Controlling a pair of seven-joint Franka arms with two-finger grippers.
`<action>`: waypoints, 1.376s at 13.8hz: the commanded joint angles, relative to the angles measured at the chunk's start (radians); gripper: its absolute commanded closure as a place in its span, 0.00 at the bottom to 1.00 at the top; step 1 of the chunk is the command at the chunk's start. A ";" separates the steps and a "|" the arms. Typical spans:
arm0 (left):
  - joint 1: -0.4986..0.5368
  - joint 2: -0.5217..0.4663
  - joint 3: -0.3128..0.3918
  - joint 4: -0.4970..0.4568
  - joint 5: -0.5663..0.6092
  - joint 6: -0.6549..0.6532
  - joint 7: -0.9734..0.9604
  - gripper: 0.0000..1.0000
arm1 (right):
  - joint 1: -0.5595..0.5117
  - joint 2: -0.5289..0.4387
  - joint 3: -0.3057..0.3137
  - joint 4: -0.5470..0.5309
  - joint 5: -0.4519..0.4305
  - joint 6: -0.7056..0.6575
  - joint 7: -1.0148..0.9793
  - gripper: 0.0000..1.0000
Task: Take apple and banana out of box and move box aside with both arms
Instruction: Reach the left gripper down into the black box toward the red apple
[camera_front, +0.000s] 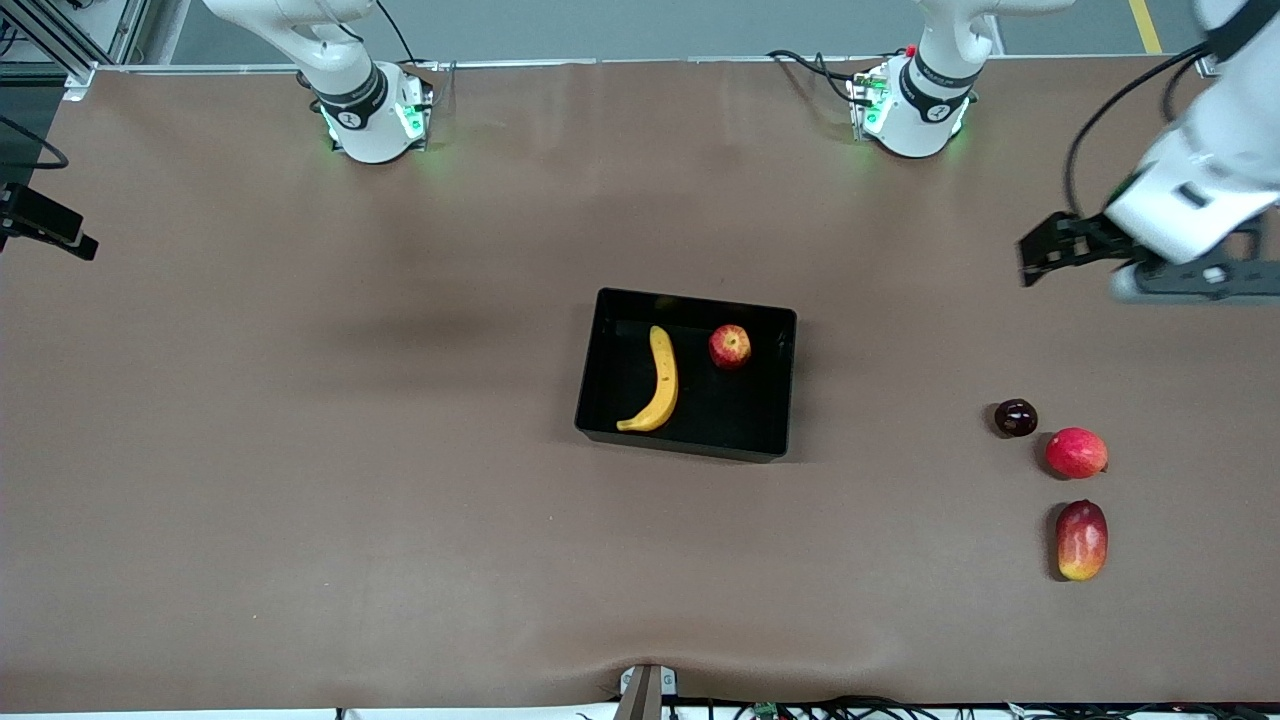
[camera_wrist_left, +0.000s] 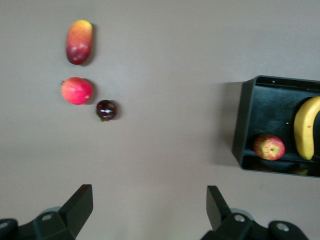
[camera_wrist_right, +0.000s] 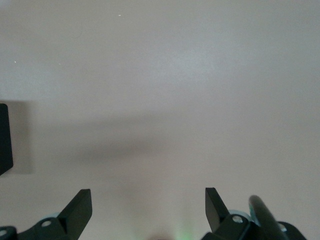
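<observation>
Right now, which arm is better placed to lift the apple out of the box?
Left. Its open end effector hangs over the table at its own end, and its wrist view shows the apple in the box. The right end effector faces mostly bare table.

banana (camera_front: 656, 383) beside apple (camera_front: 730, 346) in box (camera_front: 604, 378), apparently mid-table

Readable text: none can be made out.
Arm bases (camera_front: 375, 110): small round marks are seen on the black bands, not legible.
</observation>
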 joint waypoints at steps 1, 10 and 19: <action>-0.065 0.068 0.003 0.036 -0.004 0.011 -0.101 0.00 | -0.021 0.003 0.014 0.007 0.008 -0.004 -0.010 0.00; -0.359 0.297 -0.013 0.022 0.099 0.223 -0.486 0.00 | -0.023 0.003 0.014 0.007 0.008 -0.004 -0.008 0.00; -0.479 0.519 -0.040 0.013 0.016 0.344 -0.707 0.00 | -0.020 0.003 0.014 0.007 0.007 -0.006 -0.008 0.00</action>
